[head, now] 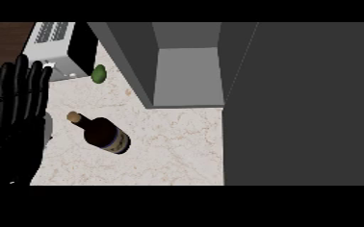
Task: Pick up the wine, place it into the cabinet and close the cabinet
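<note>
On the pale marble counter (177,144) stands our wine bottle (107,134), dark glass with a tan cork pointing up toward the view, well apart from anything that could hold it — we have not taken it yet. Our left hand (21,110) rests at the view's left edge, fingers straight and spread wide, holding nothing; it sits near the bottle but not touching it, which we judge puts it in easy place for a first reach. Our right hand shows nowhere. Behind the bottle the grey cabinet (188,72) gapes open, its inner floor bare, and the big dark panel filling the view's right looks to us like its door (298,106), swung out so the bottle can go in. A green fruit (98,74) — perhaps a lime — lies beside a white toaster (60,50) at the back left, clear of the likely path.
</note>
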{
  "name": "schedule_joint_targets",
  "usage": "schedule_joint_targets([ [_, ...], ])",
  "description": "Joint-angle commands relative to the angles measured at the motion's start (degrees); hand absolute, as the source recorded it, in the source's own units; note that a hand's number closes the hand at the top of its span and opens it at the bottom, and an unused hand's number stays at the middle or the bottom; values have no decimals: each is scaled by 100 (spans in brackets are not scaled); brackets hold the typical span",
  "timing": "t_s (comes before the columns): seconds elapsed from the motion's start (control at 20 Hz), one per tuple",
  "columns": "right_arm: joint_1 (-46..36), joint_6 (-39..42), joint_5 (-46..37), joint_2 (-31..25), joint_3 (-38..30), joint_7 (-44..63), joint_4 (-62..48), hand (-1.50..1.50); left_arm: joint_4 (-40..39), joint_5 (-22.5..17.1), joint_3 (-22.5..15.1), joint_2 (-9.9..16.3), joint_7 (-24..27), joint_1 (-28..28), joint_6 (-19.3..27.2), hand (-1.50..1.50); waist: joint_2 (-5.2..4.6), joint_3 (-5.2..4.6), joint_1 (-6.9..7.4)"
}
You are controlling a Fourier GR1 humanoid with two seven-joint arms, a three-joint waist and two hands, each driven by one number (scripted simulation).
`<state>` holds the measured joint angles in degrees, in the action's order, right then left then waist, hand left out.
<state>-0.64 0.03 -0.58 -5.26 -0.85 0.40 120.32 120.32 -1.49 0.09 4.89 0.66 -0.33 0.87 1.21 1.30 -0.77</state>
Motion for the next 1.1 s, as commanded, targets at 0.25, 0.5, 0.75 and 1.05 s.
schedule_joint_targets([
  [0.25, 1016, 258, 281, 24, 199, 266, 1187, -150, 1048, 1598, -692, -476, -134, 1474, 1023, -150, -71, -126, 81],
  [0.5, 635, 958, 1049, -363, 451, 921, 1148, -150, 1377, 1001, -1372, -485, -1283, 1057, 2134, -150, -108, -124, 83],
  [0.75, 528, 624, 1274, -474, 475, 2289, 2325, -150, 2120, 1977, -2471, -488, -1950, 1372, 2720, -150, -96, -125, 81],
  [1.05, -495, 29, 991, -427, 645, 3443, 2605, -150, 1719, 2612, -2701, -489, -2632, 477, 3241, -150, -108, -130, 87],
])
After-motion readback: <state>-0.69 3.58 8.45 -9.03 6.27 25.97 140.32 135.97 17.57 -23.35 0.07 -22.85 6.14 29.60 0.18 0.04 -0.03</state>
